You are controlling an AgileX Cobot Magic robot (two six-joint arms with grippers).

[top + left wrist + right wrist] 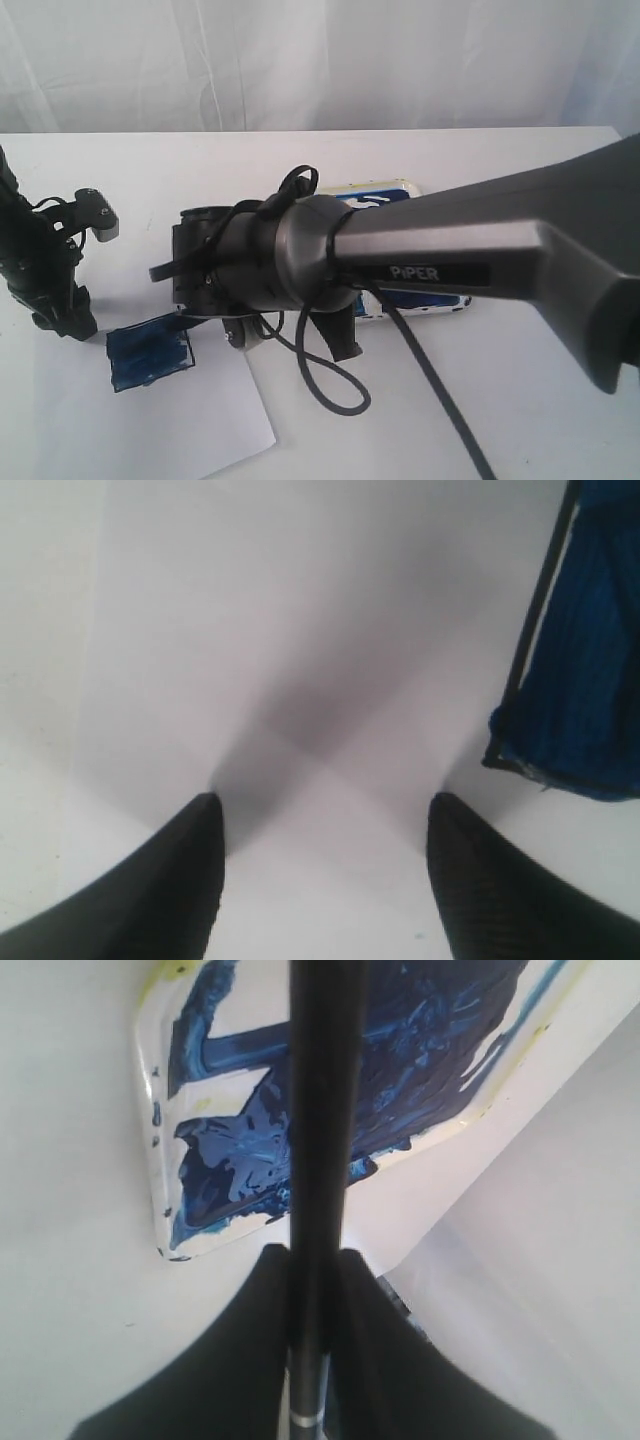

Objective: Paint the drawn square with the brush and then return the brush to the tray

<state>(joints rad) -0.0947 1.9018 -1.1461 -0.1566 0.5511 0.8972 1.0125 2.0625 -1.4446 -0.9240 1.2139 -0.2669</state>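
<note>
We take this for a robotics lab: a plain white worktop (540, 160), a white curtain (300, 60) hung across the top of the frame, and a grey robot arm (520, 220) labelled PIPER at right.

1. Bare paper (300, 630) lies free between the spread jaws of my left gripper (320, 805); the drawn square (590, 650) sits close alongside.
2. My right arm (480, 250) hangs across the tray (385, 188), covering most of it.
3. The brush (320, 1110) fills my right gripper (312, 1260).
4. A cable (335, 390) loops beside the paper's edge.
</note>
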